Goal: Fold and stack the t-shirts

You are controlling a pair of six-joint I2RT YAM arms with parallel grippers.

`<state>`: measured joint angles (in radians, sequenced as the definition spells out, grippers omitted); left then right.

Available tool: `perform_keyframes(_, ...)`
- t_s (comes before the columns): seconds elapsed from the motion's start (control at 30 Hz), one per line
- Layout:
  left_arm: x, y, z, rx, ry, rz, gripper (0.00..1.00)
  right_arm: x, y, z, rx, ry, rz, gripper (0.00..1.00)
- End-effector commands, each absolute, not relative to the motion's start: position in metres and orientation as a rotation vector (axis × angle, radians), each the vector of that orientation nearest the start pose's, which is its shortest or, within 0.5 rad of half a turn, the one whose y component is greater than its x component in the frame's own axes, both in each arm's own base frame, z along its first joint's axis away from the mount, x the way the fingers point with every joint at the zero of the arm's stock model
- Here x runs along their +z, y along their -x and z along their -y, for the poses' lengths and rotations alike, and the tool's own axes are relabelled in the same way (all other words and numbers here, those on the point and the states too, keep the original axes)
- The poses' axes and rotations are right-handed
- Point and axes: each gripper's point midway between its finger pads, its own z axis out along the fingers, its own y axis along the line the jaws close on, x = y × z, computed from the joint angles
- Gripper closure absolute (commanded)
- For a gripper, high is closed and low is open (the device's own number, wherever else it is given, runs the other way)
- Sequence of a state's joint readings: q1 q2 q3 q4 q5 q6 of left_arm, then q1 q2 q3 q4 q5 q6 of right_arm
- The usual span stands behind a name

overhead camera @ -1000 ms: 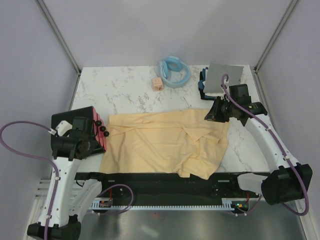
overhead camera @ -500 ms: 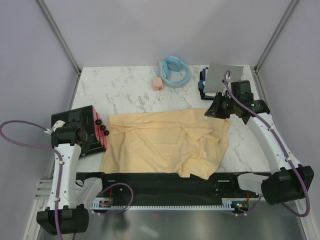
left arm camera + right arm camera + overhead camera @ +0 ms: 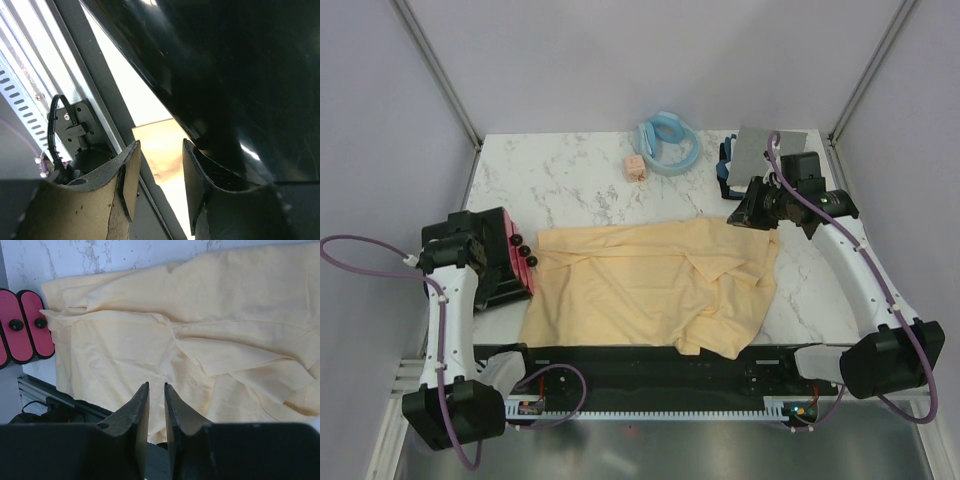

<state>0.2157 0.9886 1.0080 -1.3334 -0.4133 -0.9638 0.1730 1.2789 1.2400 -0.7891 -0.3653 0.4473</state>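
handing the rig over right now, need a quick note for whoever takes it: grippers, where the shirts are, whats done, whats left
Grippers: the left gripper is open and empty, at the left edge of the table beside the black box. The right gripper has its jaws a narrow gap apart, empty, above the far right corner of the yellow t-shirt.
Shirts: the yellow one lies spread and rumpled at the near middle. The grey t-shirt sits folded at the far right corner, on something dark.
Done: grey one folded and placed.
Left: fold the yellow one and stack it on the grey.
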Motion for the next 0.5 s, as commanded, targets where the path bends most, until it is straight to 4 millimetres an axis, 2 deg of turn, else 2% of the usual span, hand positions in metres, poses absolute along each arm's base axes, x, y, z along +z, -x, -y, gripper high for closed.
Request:
perform_keyframes(0.0, 0.168, -0.184, -0.086, 0.338, 1.559, -2.133, 0.53, 0.244, -0.31, -0.143, 0.791, -0.167, -2.405, 0.75)
perform_keyframes(0.27, 0.175, -0.215, -0.1, 0.299, 1.652, -2.133, 0.53, 0.249, -0.315, -0.148, 0.828, -0.183, -2.405, 0.75)
perform_keyframes(0.47, 0.182, -0.223, -0.115, 0.337, 1.676, -2.098, 0.53, 0.242, -0.32, -0.15, 0.835, -0.195, -2.42, 0.75)
